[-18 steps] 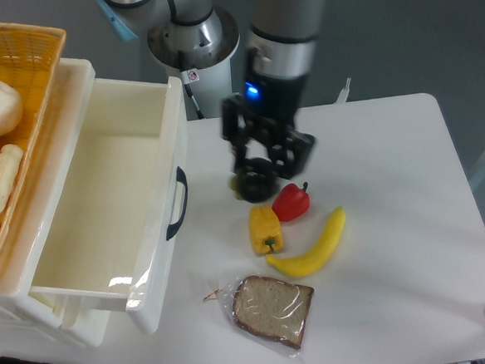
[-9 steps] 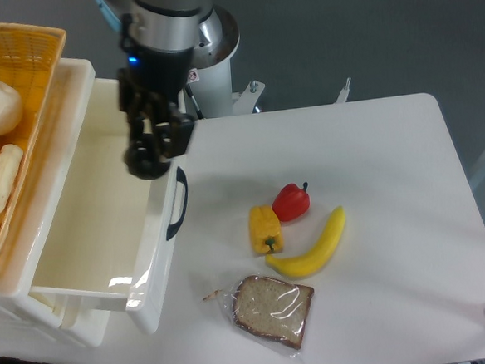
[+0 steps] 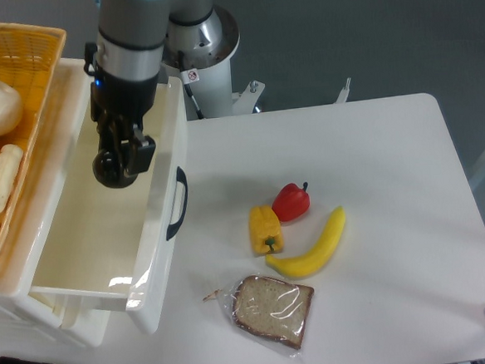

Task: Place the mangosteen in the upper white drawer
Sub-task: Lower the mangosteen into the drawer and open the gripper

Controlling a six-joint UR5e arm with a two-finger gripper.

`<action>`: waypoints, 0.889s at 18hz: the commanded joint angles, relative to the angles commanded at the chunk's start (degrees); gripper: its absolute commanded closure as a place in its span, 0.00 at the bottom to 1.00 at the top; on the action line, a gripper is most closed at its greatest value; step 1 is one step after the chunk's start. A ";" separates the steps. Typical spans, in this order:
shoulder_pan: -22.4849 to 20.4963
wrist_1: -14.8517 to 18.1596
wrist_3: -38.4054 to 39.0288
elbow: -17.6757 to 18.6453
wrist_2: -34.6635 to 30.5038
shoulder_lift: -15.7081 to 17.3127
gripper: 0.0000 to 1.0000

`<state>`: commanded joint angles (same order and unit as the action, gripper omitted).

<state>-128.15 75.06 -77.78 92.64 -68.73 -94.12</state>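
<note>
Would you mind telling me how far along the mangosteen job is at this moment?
Done: the mangosteen is off the table, gripped by the gripper. In hand: the gripper holds it above the open upper white drawer, over its interior. Left: lowering, releasing the fruit inside and retreating. The red pepper and banana lie untouched on the table.

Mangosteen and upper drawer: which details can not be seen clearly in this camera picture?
- Mangosteen: only a dark round shape; the claw covers its top, so its cap is hidden.
- Claw fingers: dark against the dark fruit, contact unclear.
- Upper white drawer: its floor is partly covered by the arm; fruit's height above it unclear.
- Orange wicker basket: cut by the left edge.
</note>
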 joint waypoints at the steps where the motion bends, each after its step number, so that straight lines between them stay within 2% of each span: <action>1: 0.09 0.00 0.00 0.00 -0.09 -0.44 0.75; 6: 0.26 0.09 -2.29 0.35 -1.40 -1.06 0.63; 11: 0.26 0.09 -3.60 1.49 -3.25 -1.06 0.43; 16: 0.97 -0.17 -3.87 1.58 -3.96 -1.59 0.16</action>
<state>-127.18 74.88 -81.65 94.22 -72.69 -95.71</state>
